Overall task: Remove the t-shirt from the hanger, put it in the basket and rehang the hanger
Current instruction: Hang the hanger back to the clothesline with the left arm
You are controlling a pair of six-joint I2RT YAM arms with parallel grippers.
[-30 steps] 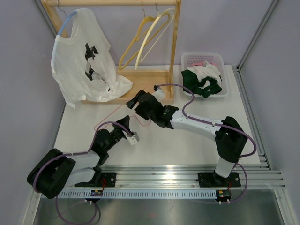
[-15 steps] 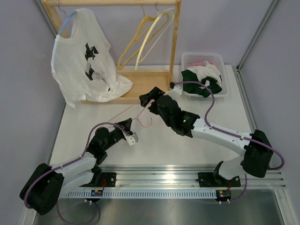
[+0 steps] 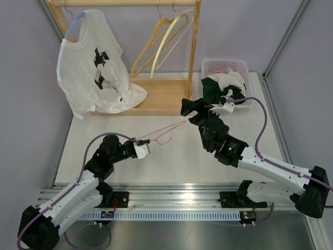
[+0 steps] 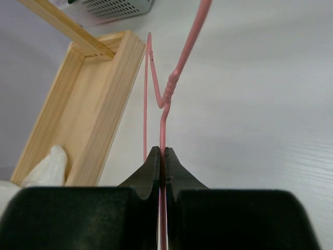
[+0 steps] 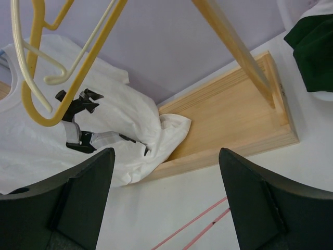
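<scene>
The white table [image 3: 171,156] carried a wooden rack base [image 3: 166,95] along its far edge, left of centre. A white t-shirt [image 3: 86,78] drooped over the base's left end. A slotted basket [image 3: 212,66] sat in the far right corner.

**Left arm** [image 3: 67,195]: folded low at the near left, forearm running up and to the right. **Left hand** [image 3: 141,150]: points right, fingers [image 4: 151,169] pressed together on a thin pink hanger [image 4: 163,130]. **Right arm** [image 3: 270,165]: elbow at the near right, forearm reaching left and away from the base. **Right hand** [image 3: 193,107]: empty, fingers [image 5: 83,195] spread wide.
</scene>
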